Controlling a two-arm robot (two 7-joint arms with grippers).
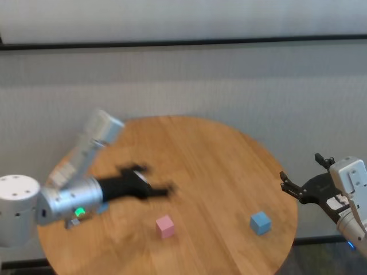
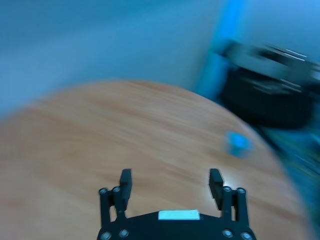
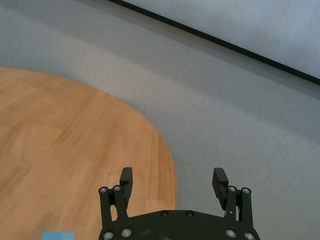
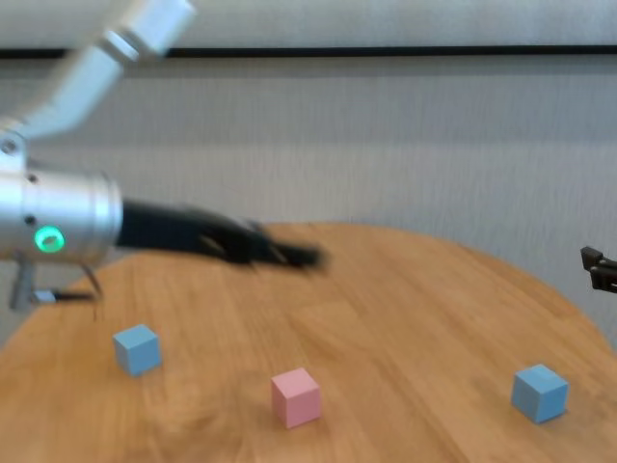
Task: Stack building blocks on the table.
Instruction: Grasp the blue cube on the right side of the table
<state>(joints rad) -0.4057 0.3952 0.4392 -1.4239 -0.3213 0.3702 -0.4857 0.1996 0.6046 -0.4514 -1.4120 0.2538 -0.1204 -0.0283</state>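
Three building blocks lie apart on the table (image 1: 218, 166). The pale pink one (image 1: 165, 226) (image 4: 296, 396) is near the front middle. One light blue block (image 1: 260, 222) (image 4: 540, 393) sits at the right, and another (image 4: 137, 348) at the left beside my left forearm. My left gripper (image 1: 157, 180) (image 2: 170, 180) hovers blurred above the table's left-centre, open and empty, with the right-hand blue block (image 2: 237, 142) far ahead of it. My right gripper (image 1: 301, 172) (image 3: 173, 177) hangs open and empty off the table's right edge, and a blue block (image 3: 57, 235) shows at the edge of its wrist view.
The round wooden table (image 4: 415, 309) stands before a grey wall. The left arm's silver forearm (image 4: 67, 230) reaches in over the left side of the tabletop. Bare wood lies between the blocks.
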